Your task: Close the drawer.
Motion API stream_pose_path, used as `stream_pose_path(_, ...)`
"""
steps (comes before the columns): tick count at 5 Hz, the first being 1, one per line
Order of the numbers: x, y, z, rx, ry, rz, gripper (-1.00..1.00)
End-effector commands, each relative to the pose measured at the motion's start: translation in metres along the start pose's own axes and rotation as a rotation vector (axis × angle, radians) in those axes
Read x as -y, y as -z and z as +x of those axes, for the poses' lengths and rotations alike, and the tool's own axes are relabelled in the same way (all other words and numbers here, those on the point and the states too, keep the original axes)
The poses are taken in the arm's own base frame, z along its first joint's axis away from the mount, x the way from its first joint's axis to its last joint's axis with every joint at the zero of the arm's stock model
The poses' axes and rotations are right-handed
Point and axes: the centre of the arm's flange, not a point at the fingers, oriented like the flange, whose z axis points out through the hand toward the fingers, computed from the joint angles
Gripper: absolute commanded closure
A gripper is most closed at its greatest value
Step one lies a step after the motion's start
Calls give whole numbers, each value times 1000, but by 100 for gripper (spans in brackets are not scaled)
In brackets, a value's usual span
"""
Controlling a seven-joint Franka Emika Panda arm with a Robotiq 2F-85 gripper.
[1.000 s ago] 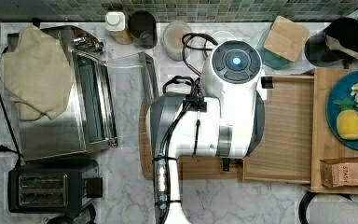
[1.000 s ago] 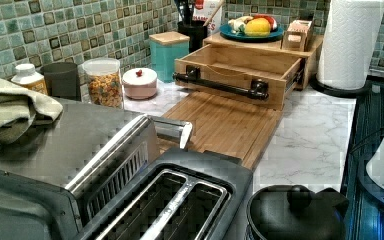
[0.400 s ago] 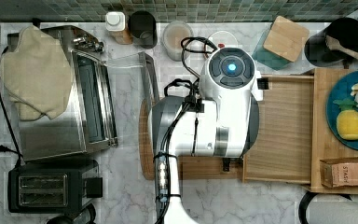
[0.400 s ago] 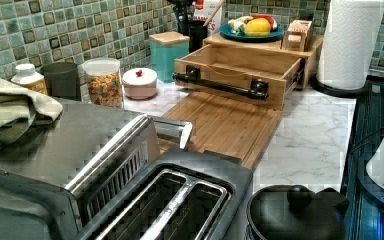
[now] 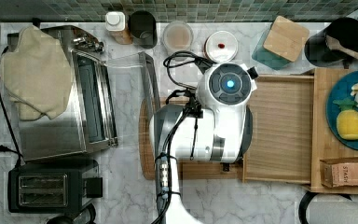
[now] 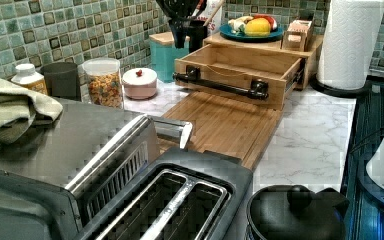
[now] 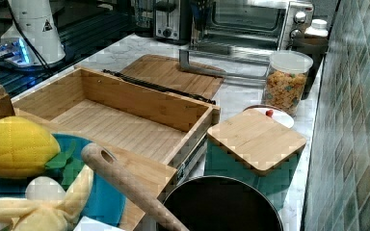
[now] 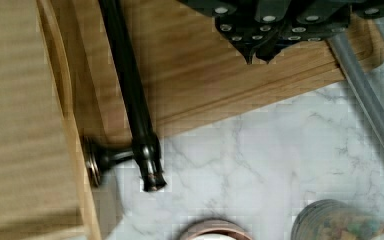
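The bamboo drawer [image 5: 279, 130] stands pulled out of its stand [image 5: 320, 154] toward the top view's left, and nothing lies in it. A black bar handle [image 6: 220, 85] runs along its front. In the wrist view my gripper [image 8: 258, 56] is shut with nothing in it. It hangs over the cutting board [image 8: 205, 75], apart from the handle [image 8: 130, 100] and the drawer front [image 8: 65, 125]. In the top view my white arm [image 5: 214, 126] covers the drawer's front edge. The right view looks into the drawer [image 7: 115, 120] with its handle [image 7: 154, 86] on the far side.
A toaster oven [image 5: 74, 102] and toaster [image 5: 46, 189] stand at the top view's left. Jars [image 5: 177, 36] and a lidded pink bowl [image 5: 221, 45] line the back wall. A teal box [image 5: 282, 42] sits beside the drawer. The stand carries a blue plate [image 5: 335, 116] of toy food.
In the top view my wrist has shifted downward and slightly left over the cutting board. The drawer has not moved.
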Motion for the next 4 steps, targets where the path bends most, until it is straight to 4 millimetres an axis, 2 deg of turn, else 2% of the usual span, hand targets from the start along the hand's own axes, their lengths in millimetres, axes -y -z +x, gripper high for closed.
stream_pose_path(1,-20,-82,-25,110,84,-18,100)
stream_pose_path(2,-27,-101,-32,105,79,-11,100)
stream_pose_path(4,-39,-110,-34,7,68,-98,100)
